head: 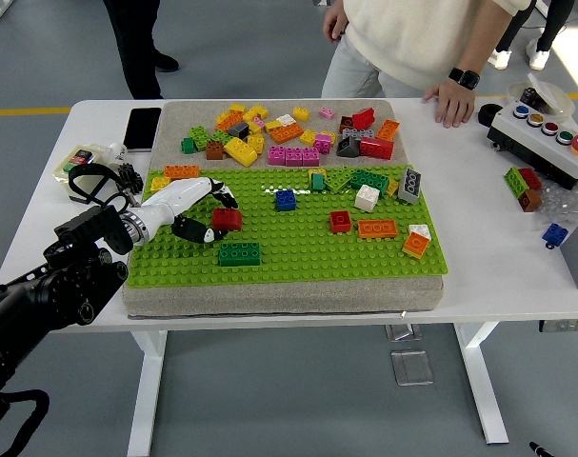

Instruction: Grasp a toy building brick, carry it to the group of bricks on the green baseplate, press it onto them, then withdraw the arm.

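My left hand point(218, 215), white with black fingertips, reaches over the left part of the green baseplate point(298, 252). Its fingers point(224, 195) are spread just behind a red brick point(228, 219) and the thumb lies at the brick's near left corner. The brick sits on the plate; I cannot tell whether the hand touches it. A dark green brick point(239, 253) stands just in front. More bricks stand on the plate: blue point(286, 199), red point(340, 221), orange point(377, 228), white point(367, 197). The right arm is out of view.
A heap of loose bricks point(289, 133) lies on the grey mat behind the plate. A phone point(142, 128) and a cable bundle point(93, 176) lie at the left. A button box point(546, 138) stands at the right. A person's hand point(450, 103) rests on the far edge.
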Available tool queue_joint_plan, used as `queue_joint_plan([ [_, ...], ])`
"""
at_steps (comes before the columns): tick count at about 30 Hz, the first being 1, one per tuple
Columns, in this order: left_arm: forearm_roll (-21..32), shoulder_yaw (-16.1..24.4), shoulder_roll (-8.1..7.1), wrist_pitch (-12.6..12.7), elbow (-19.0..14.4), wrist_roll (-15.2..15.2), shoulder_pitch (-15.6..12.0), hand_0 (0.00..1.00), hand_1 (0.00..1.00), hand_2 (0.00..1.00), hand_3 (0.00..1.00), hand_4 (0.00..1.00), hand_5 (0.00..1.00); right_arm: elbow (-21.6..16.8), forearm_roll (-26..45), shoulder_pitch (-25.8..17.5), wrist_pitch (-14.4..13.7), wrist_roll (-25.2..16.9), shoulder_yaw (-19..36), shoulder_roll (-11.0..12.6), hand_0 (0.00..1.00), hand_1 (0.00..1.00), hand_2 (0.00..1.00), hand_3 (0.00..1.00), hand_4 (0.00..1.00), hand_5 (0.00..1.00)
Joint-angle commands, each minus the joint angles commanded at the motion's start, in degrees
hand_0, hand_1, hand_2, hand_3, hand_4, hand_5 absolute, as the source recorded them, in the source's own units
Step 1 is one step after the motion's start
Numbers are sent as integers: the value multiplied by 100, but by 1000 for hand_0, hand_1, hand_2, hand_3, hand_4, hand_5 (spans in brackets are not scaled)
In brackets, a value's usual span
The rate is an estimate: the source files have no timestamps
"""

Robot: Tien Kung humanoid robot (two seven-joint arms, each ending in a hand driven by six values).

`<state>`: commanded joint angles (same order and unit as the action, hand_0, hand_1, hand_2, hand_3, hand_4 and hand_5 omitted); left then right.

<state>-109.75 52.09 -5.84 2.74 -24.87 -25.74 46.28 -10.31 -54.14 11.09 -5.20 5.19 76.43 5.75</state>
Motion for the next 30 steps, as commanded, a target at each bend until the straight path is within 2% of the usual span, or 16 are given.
queue_joint_plan([
  [9,-18,-75,-1,-11,83,45,47,756,726,643,602,764,51,0,0,-6,-3,-3,-21,-2,754,675,724,650,927,510],
  [19,63,-174,15,83,170,52,69,739,714,625,588,744,37,0,0,-9,-2,-1,-36,-9,754,675,724,651,929,512],
  [20,77,-186,18,115,176,45,69,683,659,605,567,676,2,0,-3,-9,-1,1,-37,-9,754,675,724,651,929,512],
  [25,143,-218,22,205,184,22,71,683,659,605,567,676,2,0,-6,-12,-6,-1,-41,-11,754,675,724,651,929,512],
  [26,148,-220,22,208,185,21,72,623,612,588,547,615,2,0,-6,-12,-6,-1,-40,-11,754,675,724,650,928,511],
  [30,152,-231,25,217,194,25,83,623,612,588,547,615,2,0,2,-9,-6,-3,-45,-11,754,675,724,650,928,511],
])
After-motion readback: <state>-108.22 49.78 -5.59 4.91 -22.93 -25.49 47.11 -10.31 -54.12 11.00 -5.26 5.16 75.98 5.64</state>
